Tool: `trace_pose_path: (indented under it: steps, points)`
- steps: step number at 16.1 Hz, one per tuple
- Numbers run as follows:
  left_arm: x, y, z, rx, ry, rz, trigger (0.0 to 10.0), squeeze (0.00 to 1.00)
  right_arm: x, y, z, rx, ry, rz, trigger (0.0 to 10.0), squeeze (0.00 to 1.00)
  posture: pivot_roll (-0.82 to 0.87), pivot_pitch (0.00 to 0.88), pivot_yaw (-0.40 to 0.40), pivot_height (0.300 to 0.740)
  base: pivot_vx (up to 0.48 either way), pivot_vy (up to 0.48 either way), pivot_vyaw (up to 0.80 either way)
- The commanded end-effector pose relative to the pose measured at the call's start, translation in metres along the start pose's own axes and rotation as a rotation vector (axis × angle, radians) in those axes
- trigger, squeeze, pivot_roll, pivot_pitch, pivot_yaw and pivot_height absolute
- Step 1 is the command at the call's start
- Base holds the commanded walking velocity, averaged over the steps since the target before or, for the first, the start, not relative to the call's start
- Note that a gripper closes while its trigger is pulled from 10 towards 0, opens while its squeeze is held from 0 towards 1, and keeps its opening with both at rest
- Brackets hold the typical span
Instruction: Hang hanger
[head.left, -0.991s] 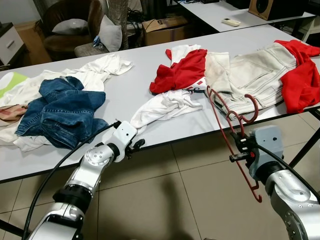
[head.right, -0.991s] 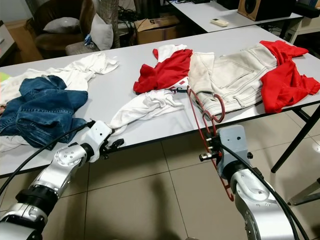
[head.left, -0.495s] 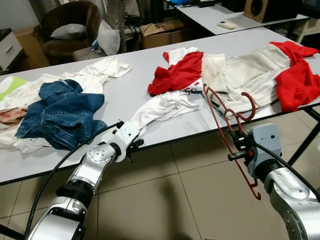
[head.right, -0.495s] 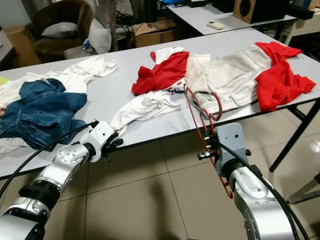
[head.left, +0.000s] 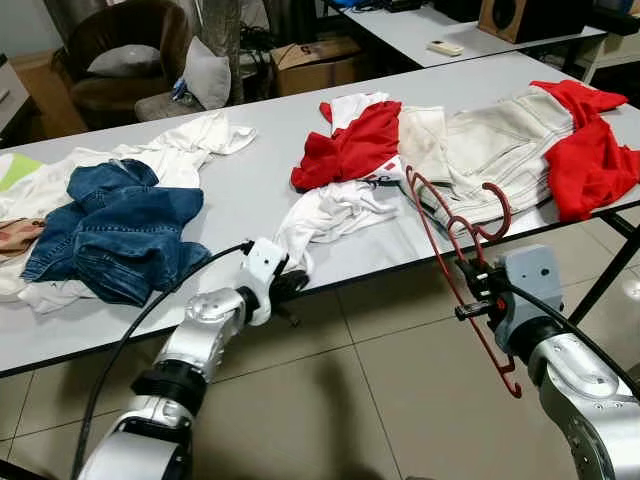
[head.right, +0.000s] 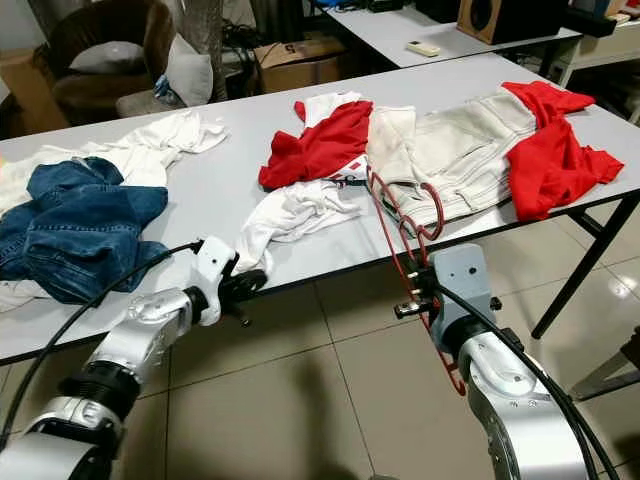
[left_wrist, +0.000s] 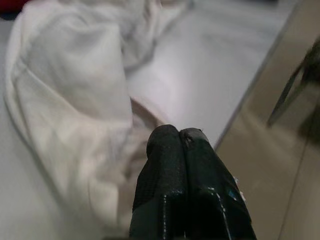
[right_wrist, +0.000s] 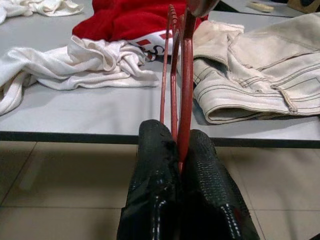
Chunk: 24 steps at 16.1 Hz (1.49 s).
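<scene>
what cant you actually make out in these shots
- Whether the left end effector pinches the white shirt: in the left wrist view its closed fingers cover the cloth edge.
- How many wires the red hanger has: right wrist view, they overlap.
- The print on the red and white shirt: too small, folded under.
- The table ends: cut off by the frame edges.

— Where's the left gripper (left_wrist: 181, 136)?
— Silver left arm stretched forward and up, black fingers pressed together.
— And the right gripper (right_wrist: 178, 142)?
— Silver right arm bent, raised, fingers clamped on a thin red wire hanger (head.left: 462, 262).
</scene>
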<state>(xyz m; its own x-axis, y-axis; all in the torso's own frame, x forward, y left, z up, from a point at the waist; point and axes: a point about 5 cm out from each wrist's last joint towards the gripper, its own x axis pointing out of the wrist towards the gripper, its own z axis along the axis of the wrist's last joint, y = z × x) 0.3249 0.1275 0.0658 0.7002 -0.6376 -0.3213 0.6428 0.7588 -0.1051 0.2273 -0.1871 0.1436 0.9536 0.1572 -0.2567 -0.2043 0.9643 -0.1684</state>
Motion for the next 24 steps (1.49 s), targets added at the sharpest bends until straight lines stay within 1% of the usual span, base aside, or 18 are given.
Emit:
trace_pose_path:
  steps: [1, 3, 4, 5, 6, 7, 9, 11, 12, 13, 14, 15, 16, 17, 18, 20, 22, 24]
  points:
    - [-0.002, 0.008, 0.015, -0.015, -0.056, 0.019, 0.0, 0.00, -0.002, 0.003, 0.001, -0.014, 0.001, 0.023, 10.0, 0.00, -0.19, 0.000, 0.113, 0.740, 0.000, 0.000, 0.00]
    - [-0.002, 0.013, 0.028, -0.030, -0.117, 0.045, 0.0, 0.00, -0.002, 0.001, 0.000, -0.017, 0.004, 0.019, 10.0, 0.00, -0.19, 0.000, 0.116, 0.740, 0.000, 0.000, 0.00]
    - [-0.002, 0.014, 0.043, -0.077, -0.197, 0.052, 0.0, 0.00, -0.002, 0.000, 0.000, -0.018, 0.002, 0.018, 10.0, 0.00, -0.19, 0.000, 0.119, 0.740, 0.000, 0.000, 0.00]
    - [-0.003, 0.016, 0.059, -0.093, -0.263, 0.056, 0.0, 0.00, -0.002, 0.001, 0.001, -0.020, -0.006, 0.026, 10.0, 0.00, -0.19, 0.000, 0.121, 0.740, 0.000, 0.000, 0.00]
    - [-0.003, 0.017, 0.066, -0.091, -0.289, 0.056, 0.0, 0.00, -0.002, 0.001, 0.002, -0.021, -0.009, 0.030, 10.0, 0.00, -0.19, 0.000, 0.122, 0.740, 0.000, 0.000, 0.00]
    - [-0.005, 0.021, 0.099, -0.086, -0.409, 0.054, 0.0, 0.00, -0.004, 0.001, 0.002, -0.026, -0.021, 0.049, 10.0, 0.00, -0.19, 0.000, 0.127, 0.740, 0.000, 0.000, 0.00]
    - [-0.012, 0.026, 0.137, -0.064, -0.537, 0.063, 0.0, 0.00, -0.005, 0.001, 0.003, -0.028, -0.031, 0.062, 10.0, 0.00, -0.19, 0.000, 0.135, 0.740, 0.000, 0.000, 0.00]
    - [-0.022, 0.027, 0.165, -0.064, -0.643, 0.044, 0.0, 0.00, -0.007, 0.001, 0.005, -0.021, -0.051, 0.081, 10.0, 0.00, -0.19, 0.000, 0.142, 0.740, 0.000, 0.000, 0.00]
    - [-0.025, 0.025, 0.172, -0.006, -0.629, 0.028, 0.0, 0.00, -0.008, 0.002, 0.006, -0.026, -0.059, 0.096, 10.0, 0.00, -0.19, 0.000, 0.142, 0.740, 0.000, 0.000, 0.00]
    - [-0.020, 0.022, 0.148, 0.182, -0.437, 0.015, 0.0, 0.00, -0.008, 0.003, 0.005, -0.029, -0.056, 0.096, 10.0, 0.00, -0.19, 0.000, 0.147, 0.740, 0.000, 0.000, 0.00]
    - [-0.018, 0.021, 0.129, 0.285, -0.325, 0.011, 2.8, 0.00, -0.008, 0.003, 0.004, -0.031, -0.053, 0.092, 10.0, 0.00, -0.19, 0.000, 0.147, 0.740, 0.000, 0.000, 0.00]
    - [-0.017, 0.021, 0.121, 0.290, -0.295, 0.013, 6.9, 0.00, -0.008, 0.003, 0.003, -0.032, -0.052, 0.090, 10.0, 0.00, -0.19, 0.000, 0.148, 0.740, 0.000, 0.000, 0.00]
    - [-0.018, 0.016, 0.103, 0.324, -0.227, -0.027, 10.0, 0.00, -0.009, 0.003, 0.003, -0.029, -0.049, 0.087, 10.0, 0.00, -0.19, 0.000, 0.146, 0.740, 0.000, 0.000, 0.00]
    - [-0.022, 0.010, 0.084, 0.349, -0.145, -0.108, 10.0, 1.00, -0.009, 0.003, 0.003, -0.030, -0.048, 0.089, 10.0, 0.00, -0.19, 0.000, 0.145, 0.740, 0.000, 0.000, 0.00]
    - [-0.027, 0.005, 0.062, 0.370, -0.047, -0.176, 10.0, 1.00, -0.009, 0.003, 0.002, -0.036, -0.042, 0.095, 10.0, 0.00, -0.19, 0.000, 0.140, 0.740, 0.000, 0.000, 0.00]
    - [-0.030, 0.001, 0.038, 0.373, 0.048, -0.213, 10.0, 1.00, -0.007, 0.004, 0.001, -0.045, -0.033, 0.111, 10.0, 0.00, -0.18, 0.000, 0.122, 0.740, 0.000, 0.000, 0.00]
    - [-0.029, -0.001, 0.024, 0.363, 0.107, -0.205, 10.0, 1.00, -0.005, 0.007, 0.002, -0.057, -0.029, 0.132, 10.0, 0.00, -0.18, 0.000, 0.113, 0.740, 0.000, 0.000, 0.00]
    - [-0.027, 0.002, 0.019, 0.374, 0.110, -0.121, 10.0, 1.00, -0.004, 0.008, 0.003, -0.061, -0.028, 0.141, 10.0, 0.00, -0.18, 0.000, 0.102, 0.740, 0.000, 0.000, 0.00]
